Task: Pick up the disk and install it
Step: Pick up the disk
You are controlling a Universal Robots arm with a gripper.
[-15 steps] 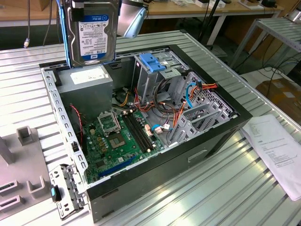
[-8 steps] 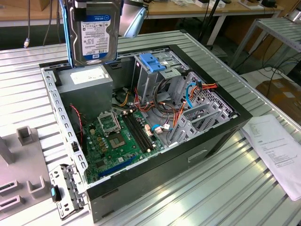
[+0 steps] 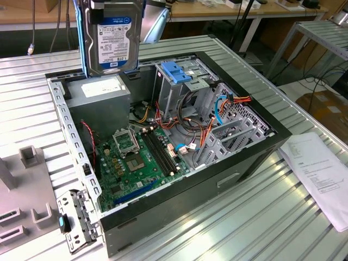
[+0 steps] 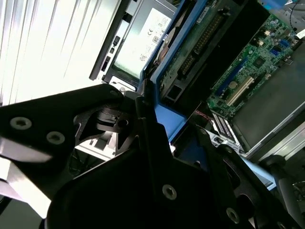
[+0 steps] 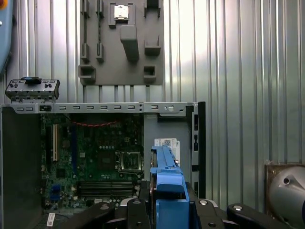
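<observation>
The disk [image 3: 114,38] hangs upright in the air above the back left of the open computer case [image 3: 255,152], its white-and-blue label facing the exterior view. Blue rails run along its sides. In the first wrist view, my gripper [image 5: 167,210] is shut on the disk [image 5: 166,164], with black fingers [image 5: 136,212] clamping the blue rail from both sides. The second wrist view shows the disk's [image 4: 200,43] circuit-board side and connector above the case. The metal drive cage with its blue latch [image 3: 176,70] stands in the case, toward the exterior view's right of the disk.
A grey power-supply box [image 3: 100,89] sits right beneath the disk. The motherboard [image 3: 136,157] and coloured cables [image 3: 217,109] lie in the case. A grey fixture plate [image 3: 22,190] and a loose metal bracket [image 3: 76,217] lie left of the case, and a paper sheet [image 3: 321,174] lies on the right.
</observation>
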